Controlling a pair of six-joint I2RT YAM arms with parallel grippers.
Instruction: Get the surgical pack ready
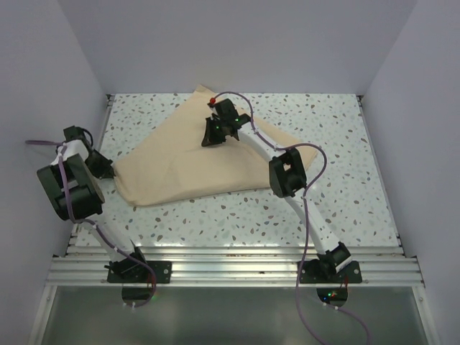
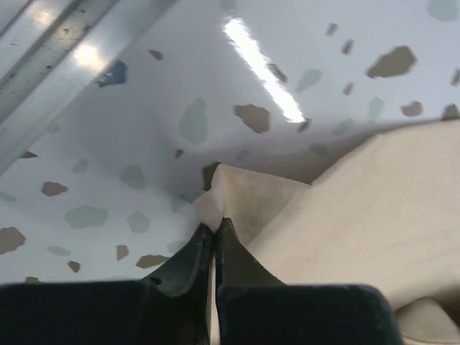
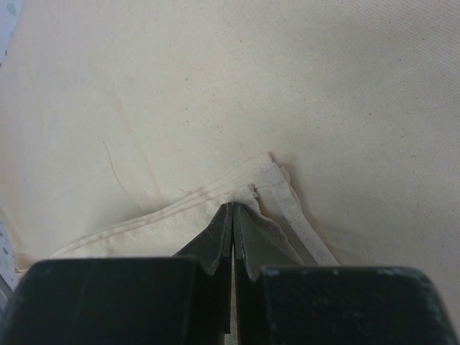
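Observation:
The surgical pack shows as a large tan cloth [image 1: 194, 169], folded into a rough triangle on the speckled table. At the cloth's left corner my left gripper [image 1: 109, 171] is low on the table. In the left wrist view that gripper [image 2: 216, 226] is shut on the tip of the cloth corner [image 2: 244, 190], which is lifted slightly. My right gripper [image 1: 218, 136] sits over the cloth's upper part. The right wrist view shows this gripper [image 3: 233, 207] shut on a hemmed corner [image 3: 277, 183] that lies folded onto the cloth [image 3: 215, 86]. Anything under the cloth is hidden.
A ribbed metal rail [image 1: 230, 269] runs along the near table edge, by the arm bases. Grey walls [image 1: 43, 86] enclose the table on the left, back and right. A metal strip [image 2: 50, 61] borders the table close to the left gripper.

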